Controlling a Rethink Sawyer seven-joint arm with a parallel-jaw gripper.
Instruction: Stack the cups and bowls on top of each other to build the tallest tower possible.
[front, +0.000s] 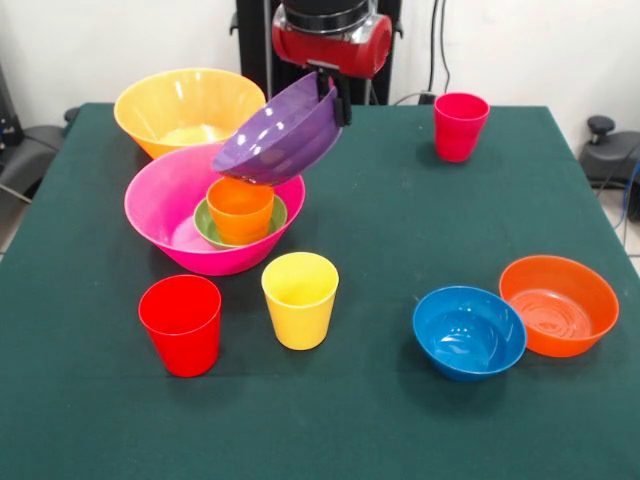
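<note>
**Now mid-build: purple bowl held tilted over the tower**

Currently just three pieces in the tower (222, 222): big hot-pink bowl (165, 215) as base, small green bowl (210, 225) inside it, orange cup (240, 208) upright in the green one. Sits left of table centre, just in front of the big orange-yellow bowl (185, 105).

Purple bowl (280, 135) up in the air, tilted steeply, low edge right above the orange cup; touching the cup or not, cannot tell. Gripper (333, 95) pinching its upper rim, fingers narrow and clamped on the rim wall. Likely the placing step, not yet released.

Left to stack, judged from layout: red cup (182, 323) and yellow cup (300, 298) close in front of the tower, blue bowl (469, 331) and medium orange bowl (559, 304) touching or nearly so at front right, crimson-pink cup (460, 125) far right near the back edge, plus the orange-yellow bowl. So under halfway done.

Hard to read: arm cut off at top edge, only red wrist housing visible. Finger on the bowl's inner side hidden by the rim. Green bowl mostly covered by the cup. Back of the pink bowl hidden behind the purple one. Green table (380, 240) otherwise bare.
</note>
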